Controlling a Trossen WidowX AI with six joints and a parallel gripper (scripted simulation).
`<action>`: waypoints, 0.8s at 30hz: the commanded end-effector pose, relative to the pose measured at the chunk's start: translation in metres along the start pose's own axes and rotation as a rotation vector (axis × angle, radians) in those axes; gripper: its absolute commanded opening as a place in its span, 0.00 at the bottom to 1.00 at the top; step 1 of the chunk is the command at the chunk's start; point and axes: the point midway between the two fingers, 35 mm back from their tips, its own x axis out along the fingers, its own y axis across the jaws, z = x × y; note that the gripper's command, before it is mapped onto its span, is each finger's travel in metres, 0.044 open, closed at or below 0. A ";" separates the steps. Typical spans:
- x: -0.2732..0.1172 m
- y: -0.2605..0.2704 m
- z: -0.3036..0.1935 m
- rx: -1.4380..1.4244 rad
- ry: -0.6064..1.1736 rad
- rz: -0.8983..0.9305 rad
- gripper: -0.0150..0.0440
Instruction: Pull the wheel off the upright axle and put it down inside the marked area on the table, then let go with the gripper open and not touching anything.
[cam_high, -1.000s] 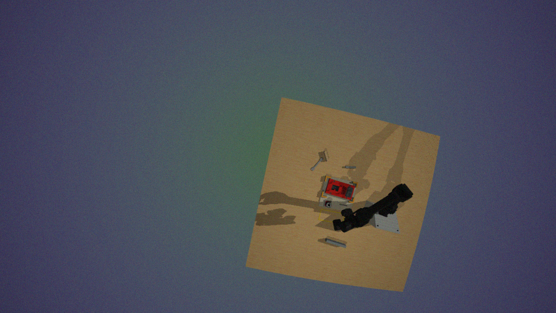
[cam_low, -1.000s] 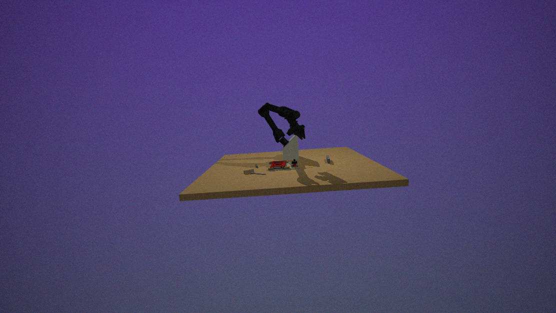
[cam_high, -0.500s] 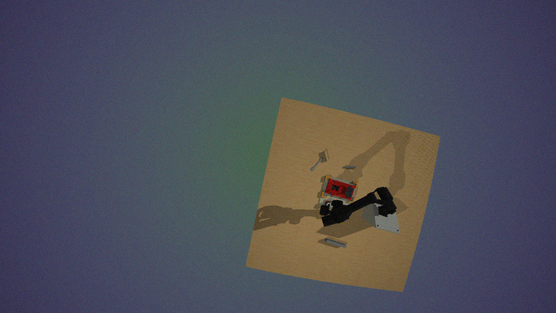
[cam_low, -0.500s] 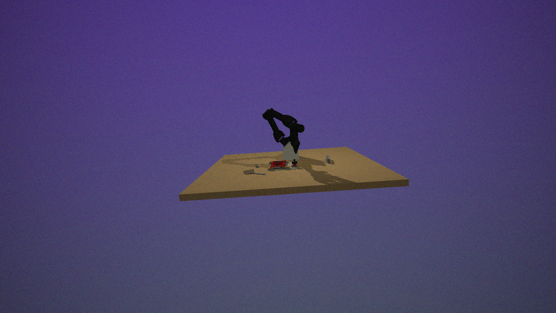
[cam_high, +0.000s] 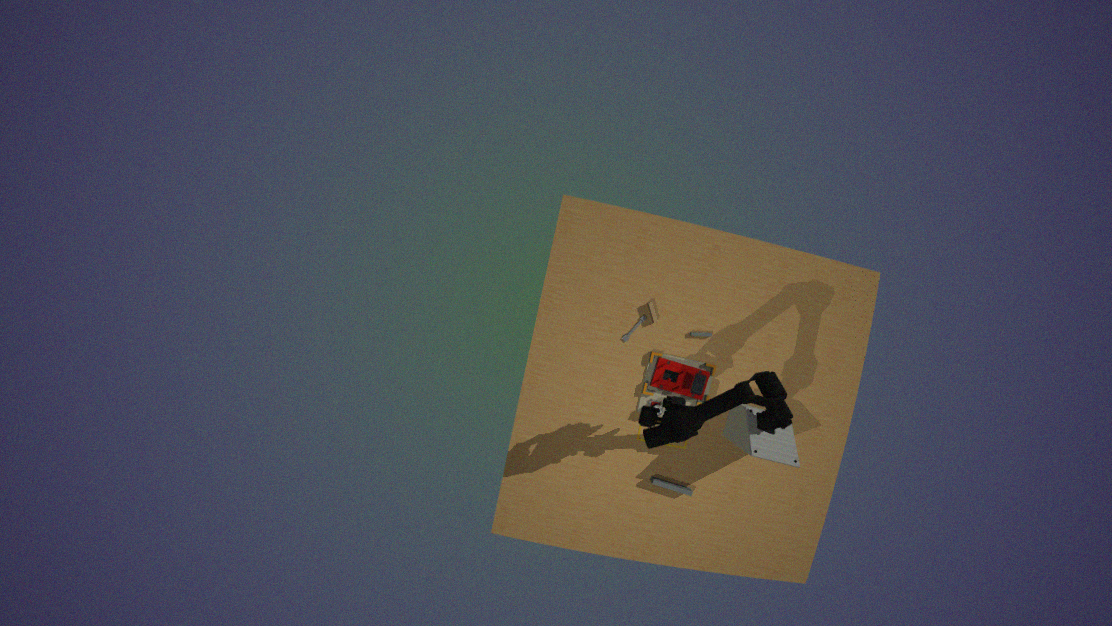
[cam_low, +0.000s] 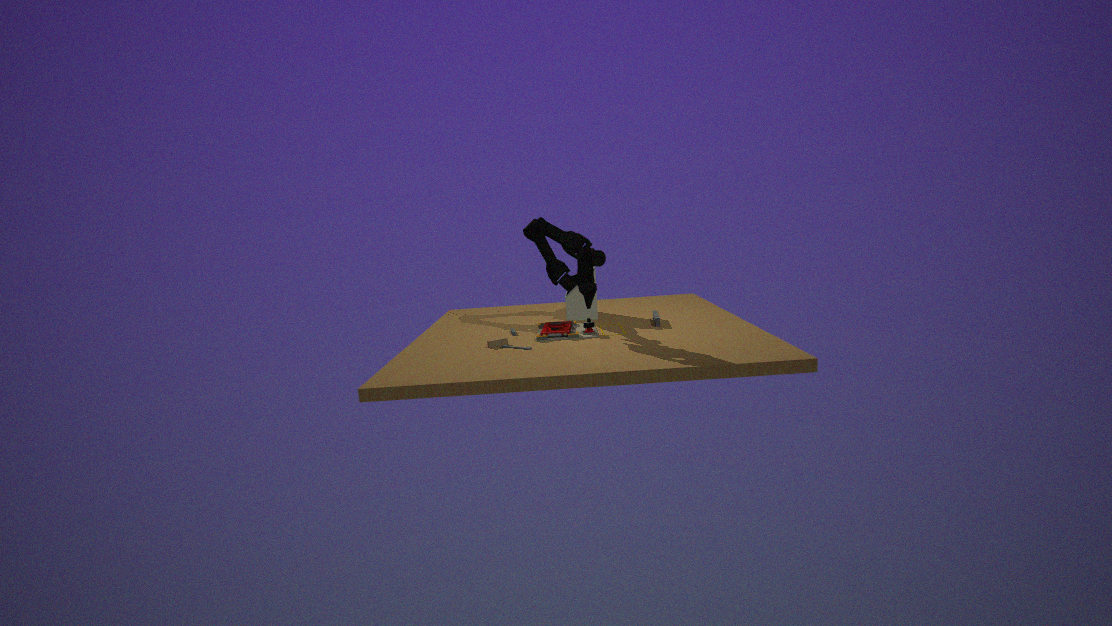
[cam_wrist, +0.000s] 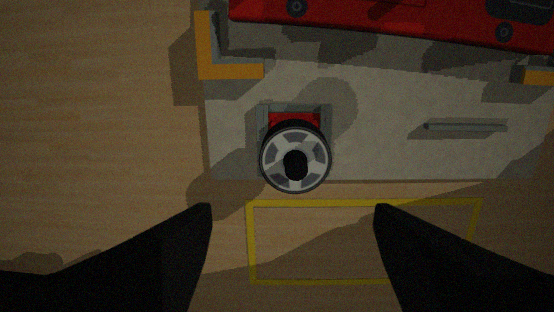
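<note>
the black arm (cam_low: 566, 256) bends down at frame centre, its gripper (cam_low: 589, 311) low over the red fixture (cam_low: 555, 328) on the table (cam_low: 700, 342).

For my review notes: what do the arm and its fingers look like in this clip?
The arm is matte black all over, built of chunky, blocky links, and rises from a pale grey wedge-shaped base. No cables, markings or labels can be made out. In the wrist view the fingers are plain black and taper toward blunt tips.
</note>
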 end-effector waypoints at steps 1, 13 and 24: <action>0.021 -0.002 0.001 -0.006 -0.008 -0.008 0.76; 0.064 -0.002 0.002 0.001 -0.007 -0.016 0.72; 0.064 -0.002 0.002 0.001 -0.007 -0.016 0.53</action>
